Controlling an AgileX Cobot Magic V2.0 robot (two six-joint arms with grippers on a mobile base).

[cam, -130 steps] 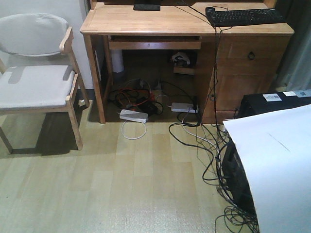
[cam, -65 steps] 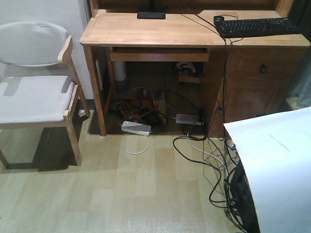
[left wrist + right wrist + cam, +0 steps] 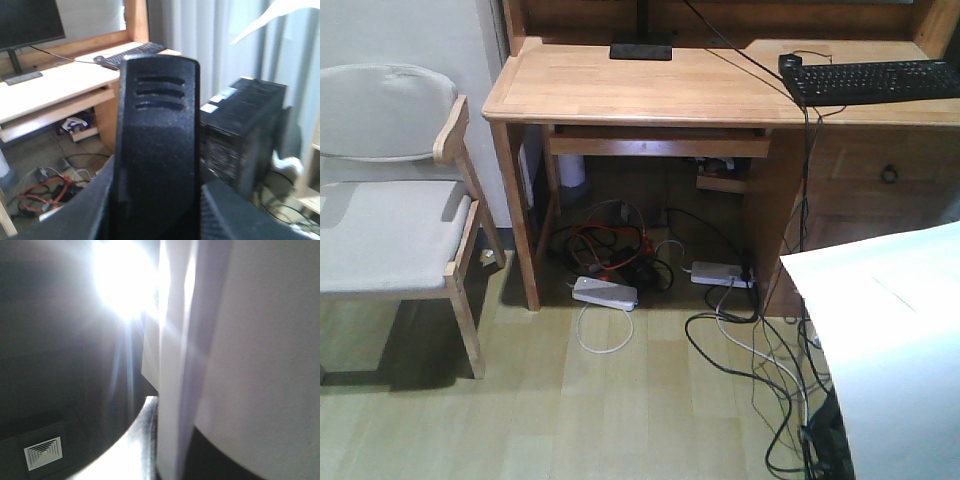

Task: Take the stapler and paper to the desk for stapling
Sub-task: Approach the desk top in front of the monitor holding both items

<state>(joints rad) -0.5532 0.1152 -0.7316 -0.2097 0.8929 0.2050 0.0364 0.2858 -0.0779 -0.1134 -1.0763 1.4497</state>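
Note:
The black stapler (image 3: 157,125) fills the middle of the left wrist view, standing up between the dark fingers of my left gripper (image 3: 157,205), which is shut on it. The white paper (image 3: 260,340) runs edge-on through my right gripper (image 3: 172,440), which is shut on it with one silvery finger (image 3: 135,440) pressed against the sheet. In the front view the paper (image 3: 890,340) covers the lower right corner, raised above the floor. The light wood desk (image 3: 650,90) stands straight ahead. From the left wrist the desk (image 3: 45,90) shows at the left. Neither gripper appears in the front view.
A black keyboard (image 3: 870,80) and a monitor foot (image 3: 641,48) lie on the desk. A wooden chair (image 3: 390,220) stands to its left. Tangled cables and power strips (image 3: 620,270) lie under the desk. A black computer tower (image 3: 245,135) stands at the right.
The front view has closed in on the desk, which has slid lower and grown larger. The black tower under the paper has dropped almost out of that view. The paper stays held.

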